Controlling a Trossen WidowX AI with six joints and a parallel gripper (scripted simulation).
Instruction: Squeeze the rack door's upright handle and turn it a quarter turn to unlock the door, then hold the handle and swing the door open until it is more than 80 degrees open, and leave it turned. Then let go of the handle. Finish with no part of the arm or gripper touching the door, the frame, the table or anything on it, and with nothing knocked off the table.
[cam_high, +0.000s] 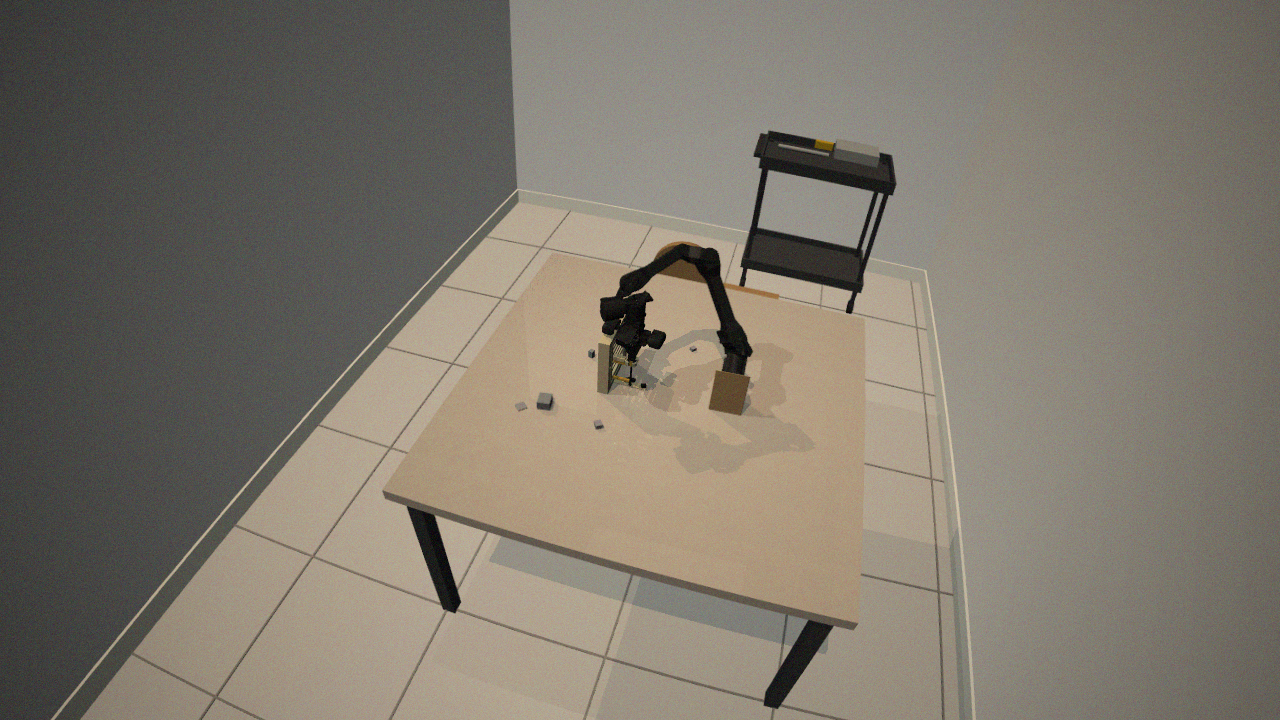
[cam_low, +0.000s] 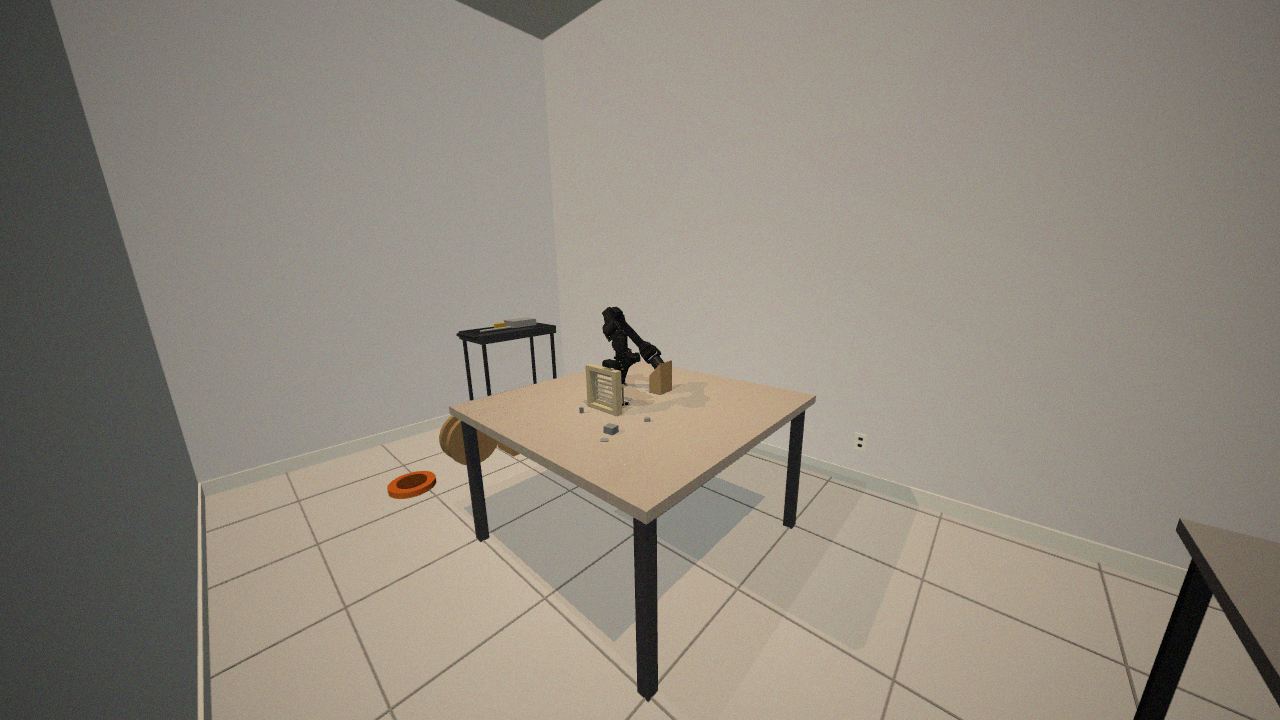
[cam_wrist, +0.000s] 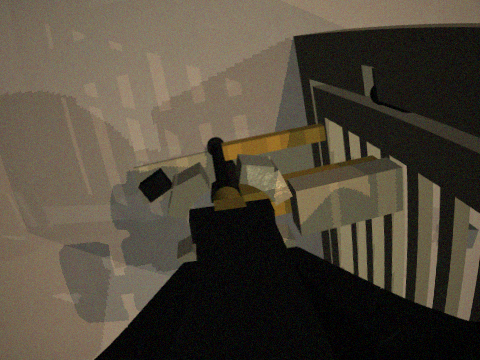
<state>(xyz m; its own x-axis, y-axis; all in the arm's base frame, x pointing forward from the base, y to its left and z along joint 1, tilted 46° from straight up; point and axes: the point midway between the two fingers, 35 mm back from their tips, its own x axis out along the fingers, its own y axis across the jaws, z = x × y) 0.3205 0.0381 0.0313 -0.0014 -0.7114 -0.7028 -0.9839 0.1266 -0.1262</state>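
Observation:
My gripper (cam_high: 631, 351) (cam_low: 623, 375) (cam_wrist: 242, 270) is shut on the upright handle and hangs down over it, turned at a slant to the door in the wrist view. The handle's thin black rod (cam_wrist: 220, 162) (cam_high: 631, 374) stands below the fingertips, with yellow bars (cam_wrist: 275, 141) running from it toward the door. The slatted door (cam_wrist: 427, 225) (cam_high: 615, 361) looks closed or nearly closed against the rack frame (cam_high: 603, 368) (cam_low: 590, 389) (cam_wrist: 335, 60). The fingers hide the handle's upper part. The lock's state cannot be told.
Small grey blocks (cam_high: 544, 401) (cam_high: 597, 424) (cam_low: 610, 428) lie near the frame on the table (cam_high: 733, 537) (cam_low: 698, 447). The arm's wooden base block (cam_high: 729, 392) (cam_low: 660, 379) stands to the right of the rack in the top and exterior views. A black cart (cam_high: 805, 259) stands beyond the table.

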